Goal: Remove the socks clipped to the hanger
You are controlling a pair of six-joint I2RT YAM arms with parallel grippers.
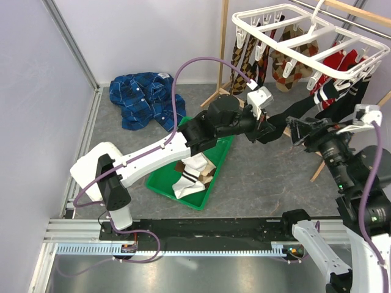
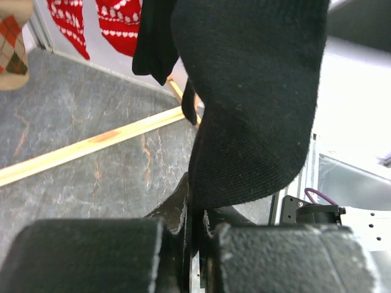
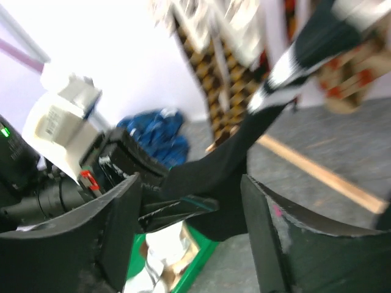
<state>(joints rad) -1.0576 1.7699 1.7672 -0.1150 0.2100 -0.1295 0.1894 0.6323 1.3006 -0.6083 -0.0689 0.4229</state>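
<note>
Black sock (image 2: 244, 91), one, clamped in left jaws; right jaws apart

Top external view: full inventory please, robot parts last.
white plastic grid hanger: 1, white, top right by the wooden pole stand
hanging socks: several, brown argyle, red-and-white, black; clipped under the hanger
black sock: 1, black, stretched from the hanger down to the left gripper
green plastic tray: 1, green, centre of the grey table
loose socks: at least 2, white with black stripes and brown, in the tray
blue plaid shirt: 1, blue, crumpled at far left
left gripper: shut on the black sock
right gripper: open, fingers near that sock
</note>
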